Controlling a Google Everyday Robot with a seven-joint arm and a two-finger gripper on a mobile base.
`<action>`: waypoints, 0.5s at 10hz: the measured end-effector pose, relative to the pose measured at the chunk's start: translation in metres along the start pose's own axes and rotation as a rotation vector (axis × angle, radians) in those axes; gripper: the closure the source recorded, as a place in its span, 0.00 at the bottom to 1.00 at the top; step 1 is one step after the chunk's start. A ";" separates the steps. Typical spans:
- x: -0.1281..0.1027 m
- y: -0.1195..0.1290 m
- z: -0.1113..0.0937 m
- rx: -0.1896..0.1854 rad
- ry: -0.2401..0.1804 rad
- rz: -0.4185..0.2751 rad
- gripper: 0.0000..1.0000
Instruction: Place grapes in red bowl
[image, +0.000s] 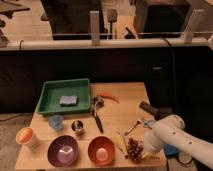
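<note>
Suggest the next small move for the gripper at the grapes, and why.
Probably a short straight lift. The gripper is shut, down at the grapes, which lie on the table beside the red bowl. Lifting first would show whether the bunch comes along, and would clear the bowl's rim.

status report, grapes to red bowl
gripper shut, down on the grapes. grapes not lifted yet. red bowl right beside them, empty.
</note>
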 end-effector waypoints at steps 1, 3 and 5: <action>0.000 0.000 -0.001 0.000 0.000 0.001 1.00; 0.000 -0.001 -0.003 0.004 -0.001 0.001 1.00; -0.004 -0.003 -0.015 0.019 0.000 -0.012 1.00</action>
